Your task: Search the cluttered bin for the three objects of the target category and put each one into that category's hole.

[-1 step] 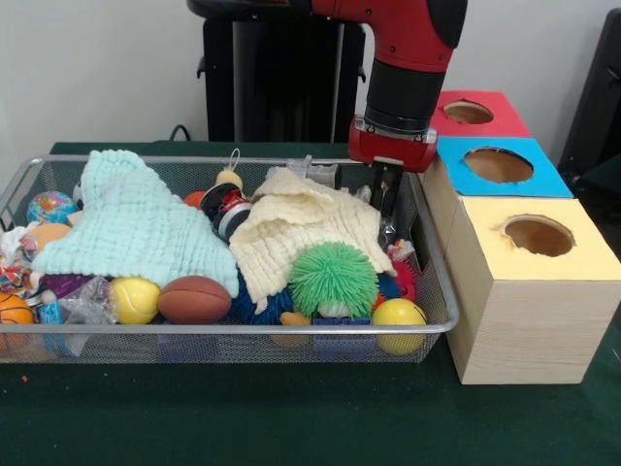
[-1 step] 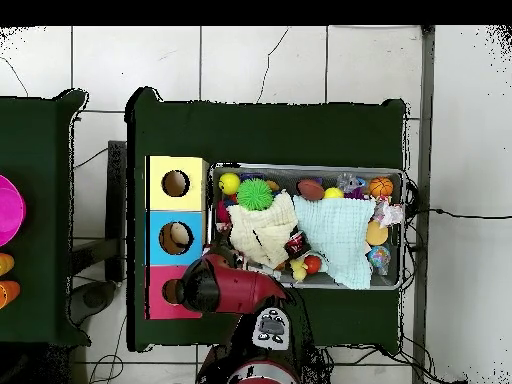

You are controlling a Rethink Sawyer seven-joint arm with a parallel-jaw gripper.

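Observation:
A wire mesh bin (image 1: 243, 329) (image 2: 310, 167) holds mixed toys under two cloths. A mint cloth (image 1: 136, 228) (image 2: 340, 235) covers the left part and a cream cloth (image 1: 301, 228) (image 2: 262, 228) the middle. Along the near side lie a green spiky ball (image 1: 333, 279) (image 2: 254, 193), two yellow balls (image 1: 399, 316) (image 1: 135, 299), a brown football (image 1: 194, 299) and a small basketball (image 1: 12, 311). My gripper (image 1: 388, 216) hangs inside the bin's far right corner, just beyond the cream cloth. In the overhead view the red arm (image 2: 215, 285) hides it.
Three wooden boxes with round holes stand in a row right of the bin: yellow-topped (image 1: 572, 257) nearest, blue-topped (image 1: 539, 175) in the middle, red-topped (image 1: 505, 121) farthest. The blue box's hole (image 2: 177, 238) shows something tan inside. Green cloth covers the table (image 1: 291, 417).

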